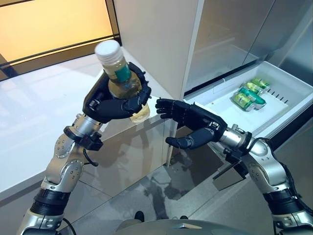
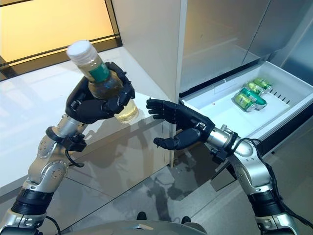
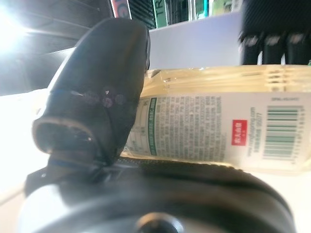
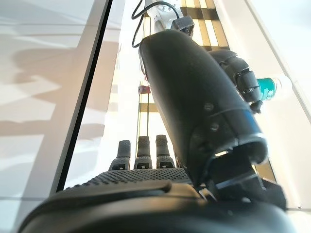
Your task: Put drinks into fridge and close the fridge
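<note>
Left hand: the left hand [image 1: 113, 104] is raised above the edge of the white counter [image 1: 34, 112], its fingers [image 1: 139, 98] and thumb curled tight round a bottle.
Bottle: the bottle [image 1: 120, 78] is clear plastic with pale yellow drink, a white cap [image 1: 107, 50] and a green band below the neck; it leans with its cap up and away from the robot, its base sticking out past the fingers toward the right hand.
Left wrist view: the thumb [image 3: 97, 92] lies across the bottle's printed label [image 3: 218, 131], and fingertips show over the far side of the bottle.
Right hand: the right hand [image 1: 188, 120] hangs in the air just beside the bottle's base, palm turned toward it, fingers straight and spread, thumb apart below; it holds nothing and does not touch the bottle.
Right wrist view: the straight fingers and big thumb [image 4: 199, 102] show with nothing between them; the bottle's green band shows past the thumb, in the other hand.
Fridge: the fridge [image 1: 230, 34] stands to the robot's right of the counter, with a white drawer [image 1: 288, 85] pulled out low down.
Cans: green cans [image 1: 249, 95] lie on their sides in the drawer, touching one another, well apart from both hands.
Floor: grey glossy floor [image 1: 161, 196] lies below the arms.
</note>
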Robot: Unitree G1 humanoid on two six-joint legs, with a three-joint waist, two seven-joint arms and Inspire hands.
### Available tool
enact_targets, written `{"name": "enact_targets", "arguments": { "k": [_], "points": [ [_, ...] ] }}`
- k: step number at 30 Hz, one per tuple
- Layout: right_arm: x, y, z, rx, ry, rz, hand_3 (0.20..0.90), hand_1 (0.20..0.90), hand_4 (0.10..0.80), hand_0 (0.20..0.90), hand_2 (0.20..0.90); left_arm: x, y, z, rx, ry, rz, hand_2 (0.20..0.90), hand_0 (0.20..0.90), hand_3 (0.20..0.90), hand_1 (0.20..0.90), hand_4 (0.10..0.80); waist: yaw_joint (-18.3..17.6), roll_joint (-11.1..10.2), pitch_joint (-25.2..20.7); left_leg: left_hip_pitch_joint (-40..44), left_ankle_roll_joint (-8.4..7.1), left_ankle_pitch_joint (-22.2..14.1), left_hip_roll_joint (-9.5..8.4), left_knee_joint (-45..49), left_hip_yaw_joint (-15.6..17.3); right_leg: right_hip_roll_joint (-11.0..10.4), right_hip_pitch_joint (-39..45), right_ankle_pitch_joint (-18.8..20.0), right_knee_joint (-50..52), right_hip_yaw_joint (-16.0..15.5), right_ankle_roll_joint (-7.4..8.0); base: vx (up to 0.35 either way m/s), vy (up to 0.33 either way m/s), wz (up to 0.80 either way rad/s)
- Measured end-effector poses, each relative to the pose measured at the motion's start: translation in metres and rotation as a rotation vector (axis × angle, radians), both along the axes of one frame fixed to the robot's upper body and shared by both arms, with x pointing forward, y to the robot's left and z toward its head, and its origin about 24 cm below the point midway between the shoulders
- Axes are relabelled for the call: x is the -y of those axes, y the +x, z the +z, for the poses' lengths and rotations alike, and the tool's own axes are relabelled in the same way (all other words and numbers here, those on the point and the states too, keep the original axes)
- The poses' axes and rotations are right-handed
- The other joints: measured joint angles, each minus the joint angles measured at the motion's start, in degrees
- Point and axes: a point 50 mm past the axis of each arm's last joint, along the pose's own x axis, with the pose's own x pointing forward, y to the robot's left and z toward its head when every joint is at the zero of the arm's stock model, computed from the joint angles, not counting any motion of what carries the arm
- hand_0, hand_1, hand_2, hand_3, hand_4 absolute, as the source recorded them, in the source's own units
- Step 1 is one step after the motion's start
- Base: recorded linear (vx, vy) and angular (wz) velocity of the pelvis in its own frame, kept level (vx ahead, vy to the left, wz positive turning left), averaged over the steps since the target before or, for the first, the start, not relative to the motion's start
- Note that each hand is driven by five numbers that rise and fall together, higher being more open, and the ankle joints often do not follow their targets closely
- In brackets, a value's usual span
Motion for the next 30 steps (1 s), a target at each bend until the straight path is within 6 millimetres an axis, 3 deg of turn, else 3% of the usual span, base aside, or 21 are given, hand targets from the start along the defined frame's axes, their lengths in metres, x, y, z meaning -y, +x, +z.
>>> {"name": "enact_targets", "arguments": {
  "k": [7,19,30],
  "points": [
    [-0.010,0.007,0.004,-0.026,0.014,0.007,0.900,0.900,0.800,0.900,0.900,0.012,0.001,-0.007,-0.050,0.022,-0.058,0.300,0.300,0.200,0.300,0.100,0.1,0.0,0.0,0.0,0.00,0.0,0.01,0.0,-0.1,0.0,0.1,0.0,0.0,-0.1,0.00,0.000,0.000,0.00],
    [-0.032,0.011,-0.002,-0.122,0.003,0.088,0.900,0.900,0.800,0.900,0.900,0.028,0.006,0.000,-0.032,0.055,-0.136,0.300,0.300,0.200,0.300,0.100,0.1,0.0,0.0,0.3,0.00,0.0,0.00,0.0,-0.3,0.0,0.5,0.0,0.0,-0.3,0.00,0.008,-0.001,0.00],
    [-0.039,0.015,0.004,-0.106,-0.012,0.100,0.900,0.900,0.800,0.900,0.900,0.036,0.006,-0.005,-0.064,0.101,-0.190,0.300,0.300,0.200,0.300,0.100,0.2,0.0,0.0,0.4,0.00,0.0,-0.01,0.0,-0.3,0.0,0.6,0.0,0.0,-0.3,0.00,0.003,0.000,0.00]
  ]
}}
